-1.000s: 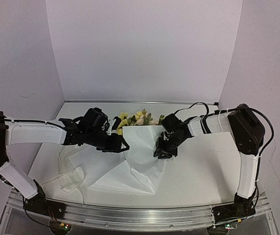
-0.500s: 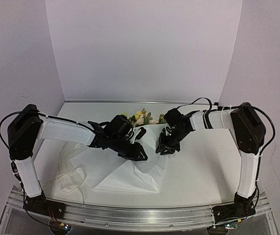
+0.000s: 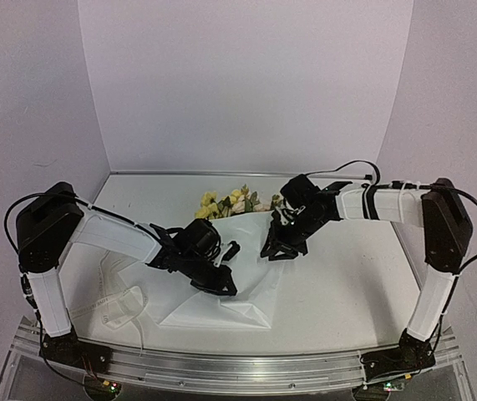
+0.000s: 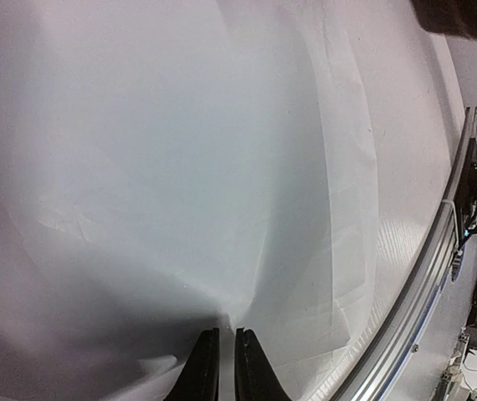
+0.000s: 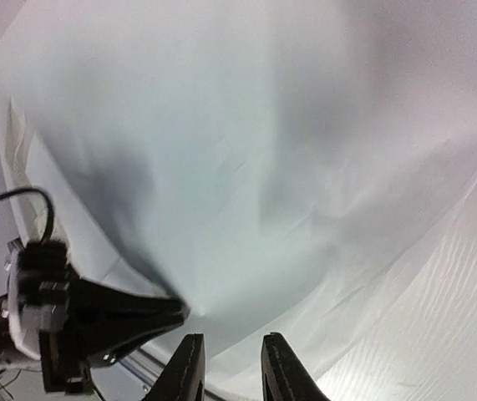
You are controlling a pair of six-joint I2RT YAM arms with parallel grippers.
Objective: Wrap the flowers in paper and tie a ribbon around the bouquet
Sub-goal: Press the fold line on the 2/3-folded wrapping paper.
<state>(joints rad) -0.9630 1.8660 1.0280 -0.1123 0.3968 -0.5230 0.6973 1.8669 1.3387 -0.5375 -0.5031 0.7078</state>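
Note:
The flowers (image 3: pixel 234 200), pale yellow and cream with green leaves, lie at the far middle of the table. Their stems are hidden under the white paper (image 3: pixel 246 267), which is folded loosely over them as a rough bouquet. My left gripper (image 3: pixel 225 288) sits low on the paper's near half. In the left wrist view its jaws (image 4: pixel 220 334) are pinched on a raised fold of paper (image 4: pixel 180 150). My right gripper (image 3: pixel 273 251) hovers at the paper's right side, its fingers (image 5: pixel 234 347) apart over the paper (image 5: pixel 246 150) with nothing between them. The ribbon (image 3: pixel 121 305) lies curled at the near left.
An aluminium rail (image 3: pixel 238 368) runs along the table's near edge and also shows in the left wrist view (image 4: pixel 422 284). Plain walls enclose the back and both sides. Bare table (image 3: pixel 347 284) lies to the right of the paper.
My left arm swung right and toward the near edge over the paper, and its jaws closed on a fold. The right gripper rose. The paper's near flap stayed spread out.

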